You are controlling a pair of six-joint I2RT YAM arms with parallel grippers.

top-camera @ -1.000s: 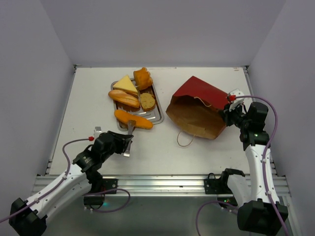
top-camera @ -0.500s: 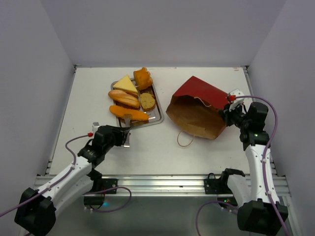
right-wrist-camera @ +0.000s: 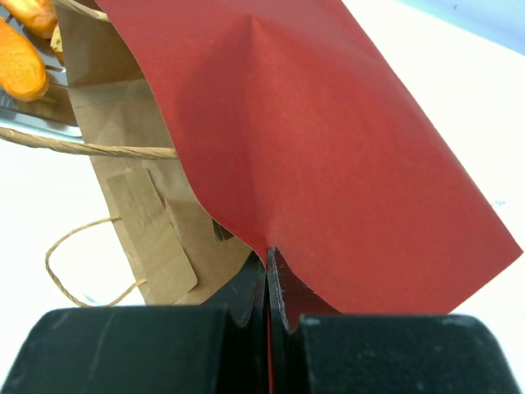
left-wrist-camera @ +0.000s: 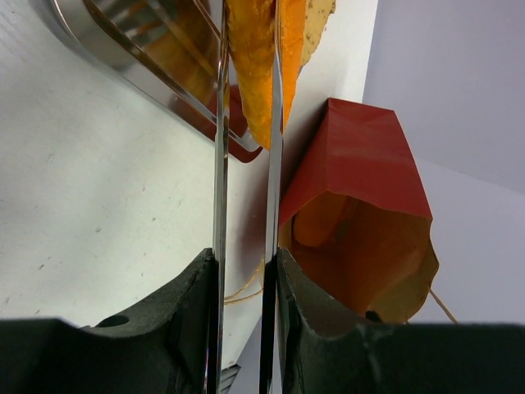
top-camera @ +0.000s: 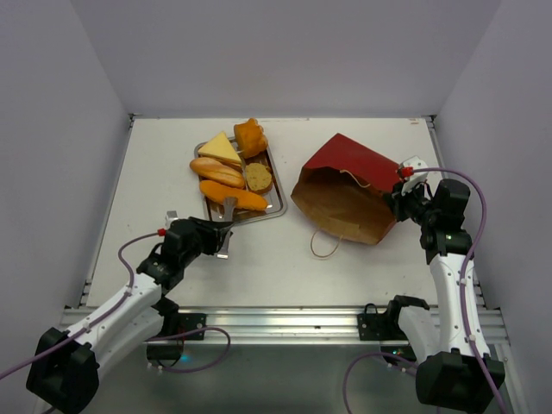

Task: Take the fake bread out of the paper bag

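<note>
The paper bag (top-camera: 345, 185) lies on its side, red outside and brown inside, its mouth facing the near left. My right gripper (top-camera: 398, 191) is shut on the bag's red back edge (right-wrist-camera: 328, 139), the jaws pinching the paper (right-wrist-camera: 268, 254). My left gripper (top-camera: 229, 228) is shut on a long orange loaf (top-camera: 237, 197) of fake bread, which rests along the front of the silver tray (top-camera: 281, 200). In the left wrist view the loaf (left-wrist-camera: 250, 74) sits between the long metal fingers (left-wrist-camera: 220, 164). A wedge (top-camera: 219, 148), a bun (top-camera: 250, 136) and a round slice (top-camera: 258, 178) lie on the tray with another loaf (top-camera: 217, 172).
A loop handle (top-camera: 323, 246) of the bag trails on the white table toward the near edge. The bag's open mouth (left-wrist-camera: 361, 246) shows behind the left fingers. Walls close in the table on the left, back and right.
My left gripper has carried the long orange loaf away from the near side and onto the front of the tray. The right gripper and the bag have not moved.
</note>
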